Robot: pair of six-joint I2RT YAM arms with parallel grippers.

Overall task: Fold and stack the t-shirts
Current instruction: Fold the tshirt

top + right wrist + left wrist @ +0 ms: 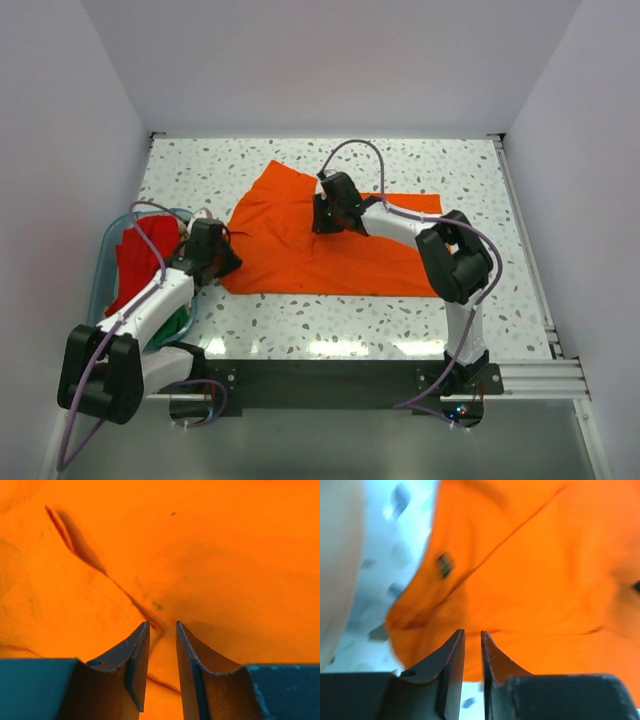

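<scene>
A bright orange t-shirt [320,245] lies spread and creased on the speckled table. My left gripper [230,262] is low at the shirt's near left corner. In the left wrist view [472,632] its jaws stand a narrow gap apart at the shirt's hem [530,580], with nothing between them. My right gripper [321,222] is over the middle of the shirt. In the right wrist view [162,624] its jaws are slightly apart just above a crease in the orange cloth [225,555], empty. A red shirt [135,262] and a green one [178,322] lie in the tub.
A translucent teal tub [108,240] stands at the table's left edge beside the left arm. White walls close the table at the back and both sides. A blurred pale shape [335,555] fills the left edge of the left wrist view.
</scene>
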